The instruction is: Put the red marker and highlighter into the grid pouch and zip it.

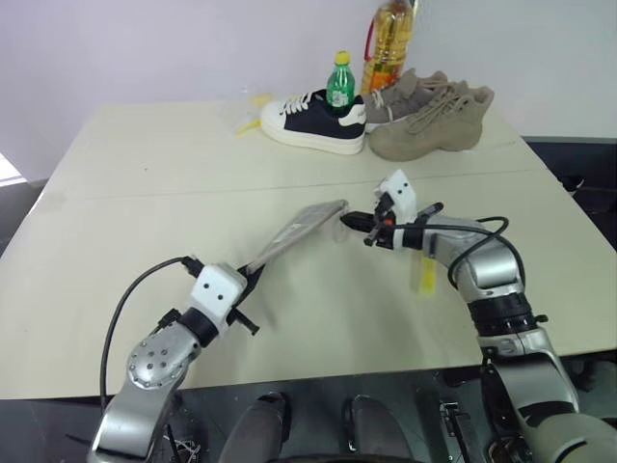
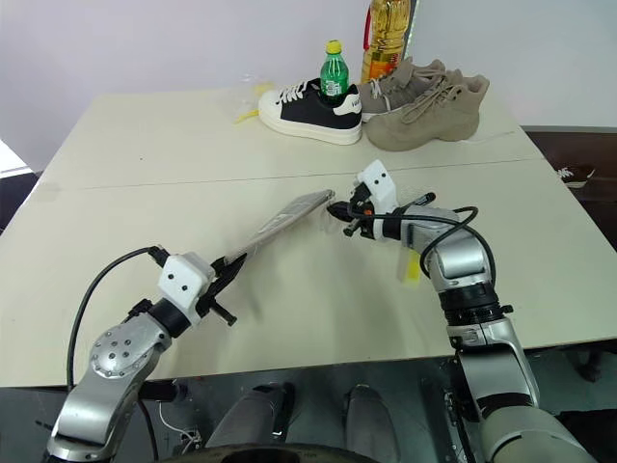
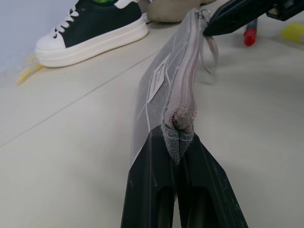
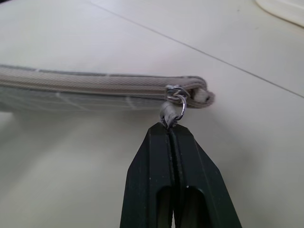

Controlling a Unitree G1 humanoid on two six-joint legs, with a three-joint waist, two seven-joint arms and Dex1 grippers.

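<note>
The grid pouch (image 1: pixel 294 231) hangs slanted above the table, edge up, zipper side on top. My left gripper (image 3: pixel 178 142) is shut on its near end. At the far end, my right gripper (image 4: pixel 168 128) is shut on the light pull cord (image 4: pixel 167 114) of the zipper, whose slider sits at that end of the pouch (image 4: pixel 95 88). The yellow highlighter (image 1: pixel 425 275) lies on the table beside my right forearm. In the left wrist view the red marker's red tip (image 3: pixel 250 37) shows on the table beyond the right gripper, near the highlighter (image 3: pixel 292 31).
At the back of the table (image 1: pixel 145 203) stand a black-and-white sneaker (image 1: pixel 313 121), a green bottle (image 1: pixel 339 82), an oil bottle (image 1: pixel 390 43) and a pair of tan shoes (image 1: pixel 429 116). A small yellow scrap (image 1: pixel 253 111) lies left of the sneaker.
</note>
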